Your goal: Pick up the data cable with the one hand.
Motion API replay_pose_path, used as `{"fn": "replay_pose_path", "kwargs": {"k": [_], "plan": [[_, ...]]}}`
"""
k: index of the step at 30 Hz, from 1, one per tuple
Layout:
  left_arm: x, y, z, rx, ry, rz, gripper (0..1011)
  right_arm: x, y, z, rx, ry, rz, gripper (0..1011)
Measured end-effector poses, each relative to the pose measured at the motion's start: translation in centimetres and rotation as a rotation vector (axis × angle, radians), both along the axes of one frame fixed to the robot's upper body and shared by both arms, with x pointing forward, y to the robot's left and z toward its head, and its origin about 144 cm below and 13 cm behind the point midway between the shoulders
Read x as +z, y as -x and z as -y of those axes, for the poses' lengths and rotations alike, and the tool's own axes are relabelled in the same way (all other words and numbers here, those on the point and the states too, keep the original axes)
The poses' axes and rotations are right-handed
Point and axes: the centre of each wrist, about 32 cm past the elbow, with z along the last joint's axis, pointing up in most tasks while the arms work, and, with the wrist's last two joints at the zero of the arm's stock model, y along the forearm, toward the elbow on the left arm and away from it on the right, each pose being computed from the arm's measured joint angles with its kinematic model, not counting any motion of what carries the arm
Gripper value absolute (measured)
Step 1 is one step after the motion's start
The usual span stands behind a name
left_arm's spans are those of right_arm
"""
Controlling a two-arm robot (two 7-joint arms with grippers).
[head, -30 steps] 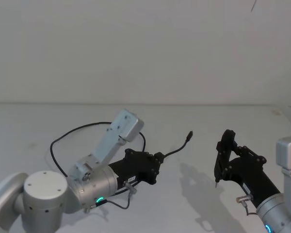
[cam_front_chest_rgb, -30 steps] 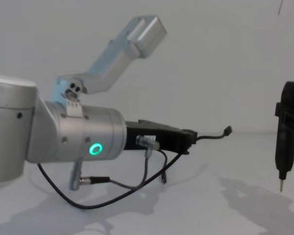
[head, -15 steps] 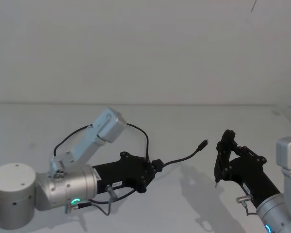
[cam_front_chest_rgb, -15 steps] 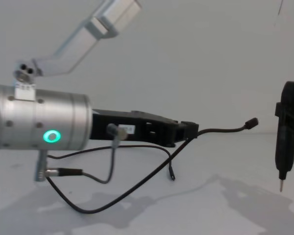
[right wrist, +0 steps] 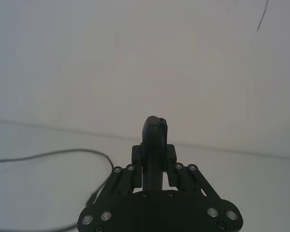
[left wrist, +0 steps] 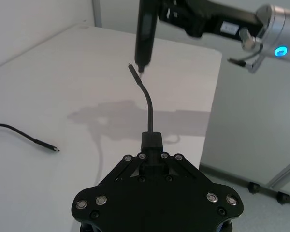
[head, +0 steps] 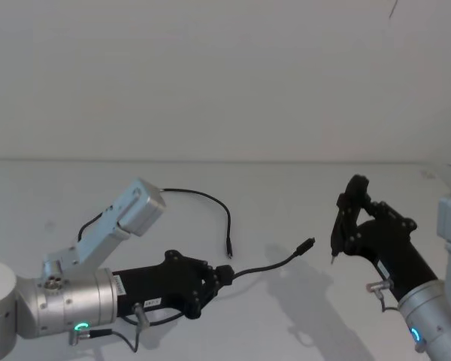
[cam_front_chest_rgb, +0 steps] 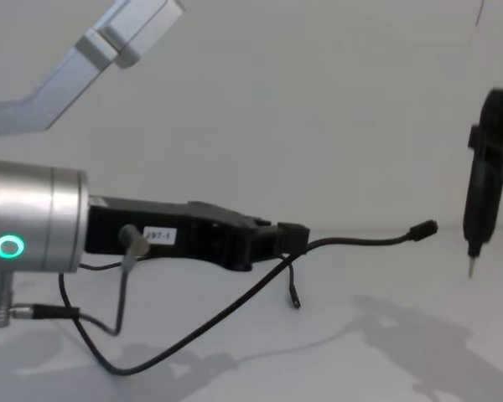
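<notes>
Left hand [head: 224, 276] pinches one two-plug data cable [head: 270, 265]; right hand [head: 353, 209] clasps one pointed tool [cam_front_chest_rgb: 478, 197].

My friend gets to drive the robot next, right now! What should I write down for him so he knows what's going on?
Left gripper: shut on the data cable just behind one plug end, above the table.
Right gripper: shut, moving in the air on the right, near the cable's raised plug end.
Cable: one end sticks forward in the air; the other trails in a loop on the table.
Done: cable grasped, partly lifted.
Left: probably raise it until the trailing loop leaves the table.
</notes>
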Motion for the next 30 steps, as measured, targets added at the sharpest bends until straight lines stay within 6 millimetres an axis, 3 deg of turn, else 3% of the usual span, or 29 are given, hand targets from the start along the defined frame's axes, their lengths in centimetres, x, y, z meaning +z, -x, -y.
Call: {"fn": "replay_pose_path", "kwargs": {"k": [12, 30], "plan": [[-0.4, 0.6, -1.1, -0.010, -0.007, -0.005, 0, 2.0, 0.1, -0.7, 0.002, -0.063, 0.056, 279], [-0.6, 0.9, -1.6, -0.015, -0.011, -0.007, 0, 2.7, 0.9, -0.9, 0.018, -0.137, -0.015, 279]]}}
